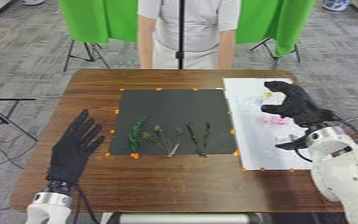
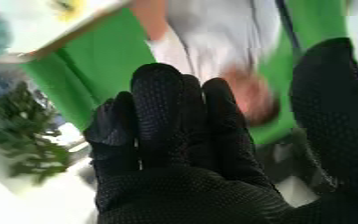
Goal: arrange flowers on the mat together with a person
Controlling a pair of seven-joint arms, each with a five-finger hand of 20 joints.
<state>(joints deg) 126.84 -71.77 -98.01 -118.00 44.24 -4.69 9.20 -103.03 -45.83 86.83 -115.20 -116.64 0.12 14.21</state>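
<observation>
Left robot hand point(image 1: 71, 150): over tabletop point(image 1: 184, 187), left of dark mat point(image 1: 171, 107); fingers straight, slightly spread.
Right robot hand point(image 1: 298, 107): over white mat point(image 1: 264, 150); fingers together, loosely extended, thumb apart.
Green stems point(image 1: 135, 136): in a row, dark mat's robot-side part.
Pink flowers point(image 1: 275, 120): on white mat, beside right robot hand.

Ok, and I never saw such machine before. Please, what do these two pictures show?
This is a robot with two white arms and black-gloved hands. One picture looks down from its head; the other, from its right wrist, looks past the right hand. On the brown wooden table lie a dark mat with green stems and a white mat with pink pieces, probably blossoms. The right hand is over the white mat, the left hand beside the dark one. Both look open and empty.
</observation>
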